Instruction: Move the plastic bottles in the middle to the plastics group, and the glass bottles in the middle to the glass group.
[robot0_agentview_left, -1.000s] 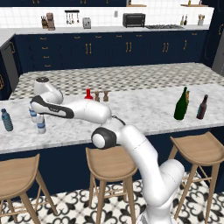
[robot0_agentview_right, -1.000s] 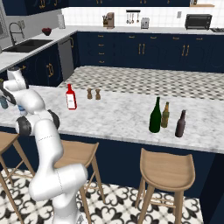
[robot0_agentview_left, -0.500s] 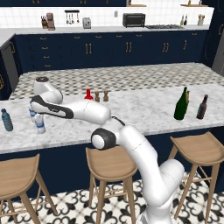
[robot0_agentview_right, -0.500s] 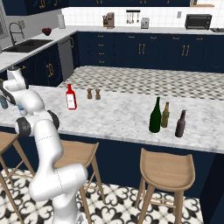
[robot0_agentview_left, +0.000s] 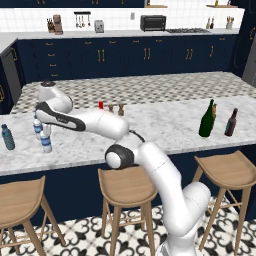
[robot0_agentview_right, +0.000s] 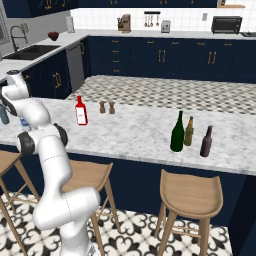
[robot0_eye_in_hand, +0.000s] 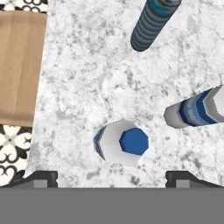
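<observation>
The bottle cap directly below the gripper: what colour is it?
Blue cap, clearest in the hand view.

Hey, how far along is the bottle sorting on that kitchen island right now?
Done: the tall dark green wine bottle stands with the two slim brown glass bottles, and the small clear blue-capped water bottle stands beside the teal-blue plastic bottle. In hand: nothing; the claw hangs open over that water bottle. Left: the red bottle with white label, mid-counter.

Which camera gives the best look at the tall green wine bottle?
The right base view: the green wine bottle stands large and unblocked on the counter, beside two small bottles. The left base view shows it smaller, far right.
</observation>
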